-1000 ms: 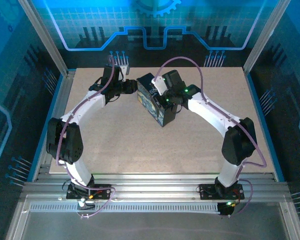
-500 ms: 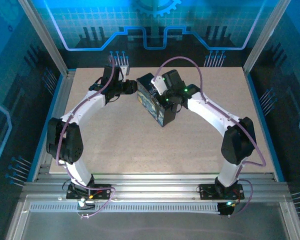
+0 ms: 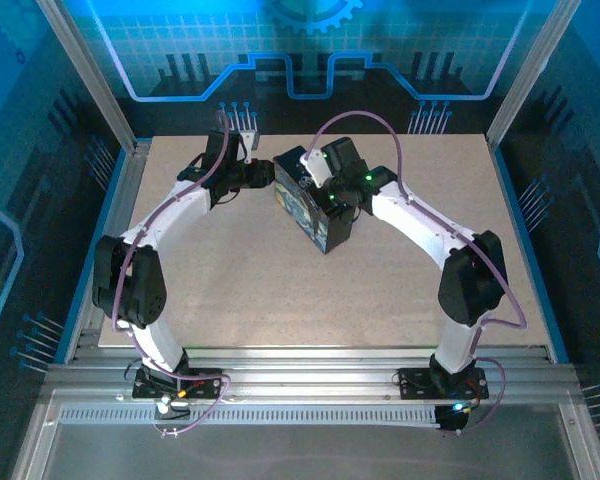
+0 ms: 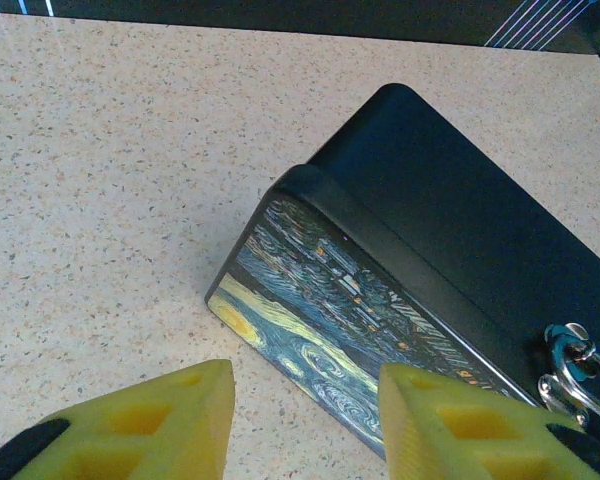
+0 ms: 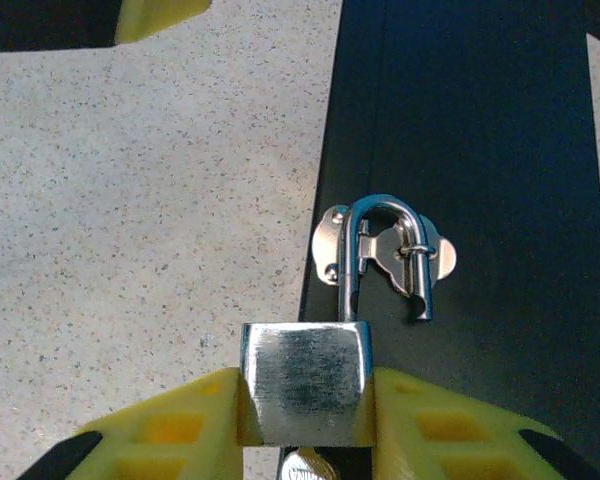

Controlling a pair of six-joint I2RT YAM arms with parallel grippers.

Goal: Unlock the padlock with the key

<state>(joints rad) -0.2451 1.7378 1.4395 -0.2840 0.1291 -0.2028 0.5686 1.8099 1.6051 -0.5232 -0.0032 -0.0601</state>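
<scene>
The padlock [image 5: 305,385] has a brushed metal body that is pinched between the yellow fingers of my right gripper [image 5: 305,405], which is shut on it. Its silvery shackle [image 5: 380,215] stands sprung open. The free end is out of the body and hooked through the hasp [image 5: 435,258] on the black box [image 5: 480,120]. Just under the body, the rounded head of the key [image 5: 305,468] peeks out at the frame's bottom edge. My left gripper [image 4: 305,425] is open and hovers by the box's painted lid [image 4: 330,320], holding nothing. From above, both grippers flank the box [image 3: 315,210].
The box stands on its side on the speckled table [image 3: 280,290], toward the back centre. The table's far edge [image 4: 280,25] lies just behind it. My left gripper's yellow fingertip [image 5: 160,15] shows left of the box in the right wrist view.
My right gripper's fingers have closed in onto the padlock body, and the right arm shifted slightly. The left arm and the box have stayed still.
</scene>
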